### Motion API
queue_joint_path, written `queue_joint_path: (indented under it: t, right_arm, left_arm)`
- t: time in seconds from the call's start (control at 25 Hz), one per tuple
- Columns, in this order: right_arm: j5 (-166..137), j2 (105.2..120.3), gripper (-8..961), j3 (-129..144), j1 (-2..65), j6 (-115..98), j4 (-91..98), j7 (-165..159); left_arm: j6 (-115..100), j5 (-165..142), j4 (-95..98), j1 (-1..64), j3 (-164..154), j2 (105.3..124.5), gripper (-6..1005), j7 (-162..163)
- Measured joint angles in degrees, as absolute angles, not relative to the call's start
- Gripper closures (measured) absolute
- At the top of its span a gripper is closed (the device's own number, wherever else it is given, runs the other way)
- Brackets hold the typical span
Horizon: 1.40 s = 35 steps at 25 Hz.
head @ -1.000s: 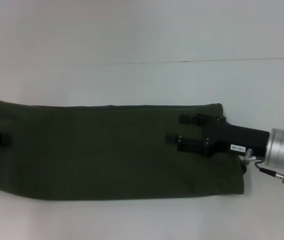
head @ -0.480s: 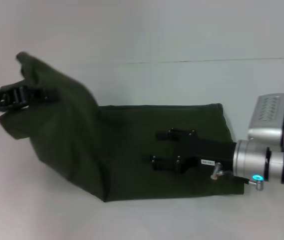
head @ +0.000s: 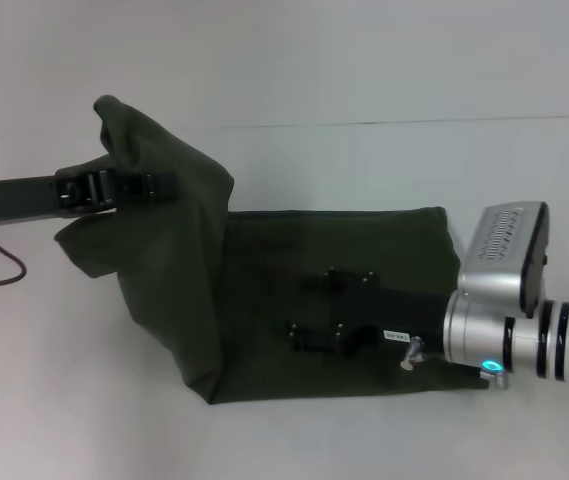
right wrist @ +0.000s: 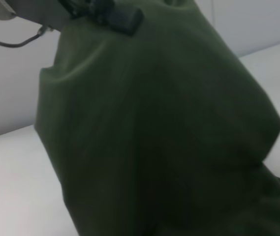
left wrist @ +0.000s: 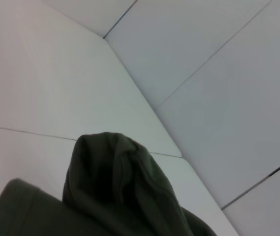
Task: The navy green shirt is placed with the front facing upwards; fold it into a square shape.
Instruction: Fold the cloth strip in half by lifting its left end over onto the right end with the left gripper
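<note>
The navy green shirt lies as a long folded band on the white table, plain green side up, no lettering showing. Its left end is raised off the table and draped over toward the middle. My left gripper is shut on that raised end, above the shirt's left part. The left wrist view shows only a bunched hump of the shirt. My right gripper rests open on the flat right half, fingers spread and pointing left. In the right wrist view the hanging shirt fills the picture, with the left gripper at its top.
The white table extends around the shirt, with a thin seam line running across it behind the cloth. A black cable hangs from the left arm near the left edge.
The left gripper has lifted the shirt's left end and carried it up and to the right. The right gripper has slid further left over the flat part.
</note>
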<state>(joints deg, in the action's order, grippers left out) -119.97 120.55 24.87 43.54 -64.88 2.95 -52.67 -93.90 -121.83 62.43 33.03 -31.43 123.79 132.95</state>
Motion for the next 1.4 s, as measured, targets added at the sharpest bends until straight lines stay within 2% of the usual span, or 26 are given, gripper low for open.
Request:
queue_joint_path:
  t: [0.28,0.92,1.4]
  right_arm:
    - [-120.0,120.11,134,24.0,39.7,-67.5,6.2,-53.8]
    - [-119.9,119.60,134,15.0,24.8,-82.9,25.1,-60.5]
    - [-119.9,119.53,134,11.9,23.2,-82.2,26.3,-60.8]
  left_arm:
    - [-88.8,-120.3,57.9,34.7,-35.5,123.98,879,133.3]
    - [-71.6,-113.4,46.7,38.6,-51.3,124.35,871,133.1]
    - [-64.2,-105.9,42.4,40.3,-62.0,124.55,857,132.8]
